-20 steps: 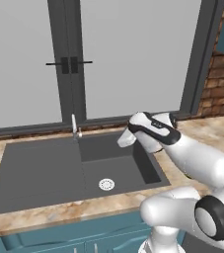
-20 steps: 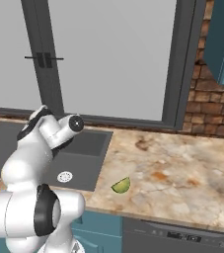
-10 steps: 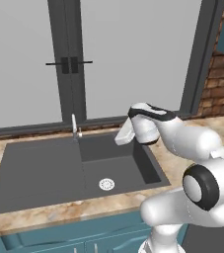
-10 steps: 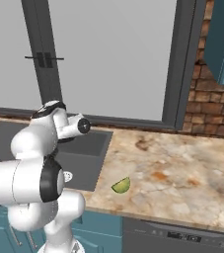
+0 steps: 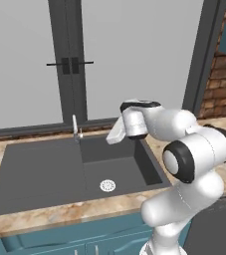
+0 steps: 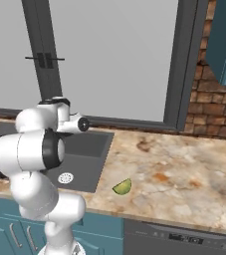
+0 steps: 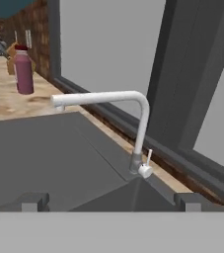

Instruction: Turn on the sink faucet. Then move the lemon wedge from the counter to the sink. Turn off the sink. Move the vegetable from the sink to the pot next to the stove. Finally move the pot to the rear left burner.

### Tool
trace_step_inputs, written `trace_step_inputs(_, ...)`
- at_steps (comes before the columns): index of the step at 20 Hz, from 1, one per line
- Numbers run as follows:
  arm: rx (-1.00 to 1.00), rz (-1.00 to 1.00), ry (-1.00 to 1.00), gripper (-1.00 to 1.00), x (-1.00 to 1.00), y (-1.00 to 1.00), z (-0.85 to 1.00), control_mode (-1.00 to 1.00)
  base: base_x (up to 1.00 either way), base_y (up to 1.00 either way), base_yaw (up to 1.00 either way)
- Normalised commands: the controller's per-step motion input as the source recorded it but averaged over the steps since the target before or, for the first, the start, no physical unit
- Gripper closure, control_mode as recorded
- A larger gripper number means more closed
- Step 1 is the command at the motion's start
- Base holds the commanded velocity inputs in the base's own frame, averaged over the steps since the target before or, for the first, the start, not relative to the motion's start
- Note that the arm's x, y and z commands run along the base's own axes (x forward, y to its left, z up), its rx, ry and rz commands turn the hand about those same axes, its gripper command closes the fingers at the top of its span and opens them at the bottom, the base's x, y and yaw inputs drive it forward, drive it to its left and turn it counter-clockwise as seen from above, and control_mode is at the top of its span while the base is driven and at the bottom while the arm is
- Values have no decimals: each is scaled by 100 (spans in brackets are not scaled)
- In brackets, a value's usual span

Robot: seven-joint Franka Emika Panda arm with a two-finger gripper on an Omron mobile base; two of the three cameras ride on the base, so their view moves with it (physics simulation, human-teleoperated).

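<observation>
Hovering above the sink, the end effector points at the sink faucet, fingers spread wide.

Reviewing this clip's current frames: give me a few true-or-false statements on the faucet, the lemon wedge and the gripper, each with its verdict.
1. The lemon wedge lies in the sink basin. False: it lies on the counter, right of the basin.
2. The sink faucet stands at the back edge of the sink, before the window. True.
3. The gripper is shut on the faucet lever. False: its fingertips stand apart, holding nothing, short of the faucet.
4. Water pours from the spout. False: no stream shows.
5. A dark red bottle stands on the counter. True.
</observation>
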Motion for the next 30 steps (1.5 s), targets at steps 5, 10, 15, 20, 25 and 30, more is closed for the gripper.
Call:
trace_step_inputs(5,0,0,0,-100,31,46,-24,-100,0,0,0)
trace_step_inputs(10,0,0,0,-100,30,42,-15,-100,0,0,0)
trace_step_inputs(15,0,0,0,-100,39,28,-17,-100,0,0,0)
trace_step_inputs(20,0,3,-3,-100,51,5,-18,-100,0,0,0)
trace_step_inputs(25,0,4,-8,-100,39,0,-25,-100,0,0,0)
trace_step_inputs(30,0,3,-3,-100,42,0,-34,-100,0,0,0)
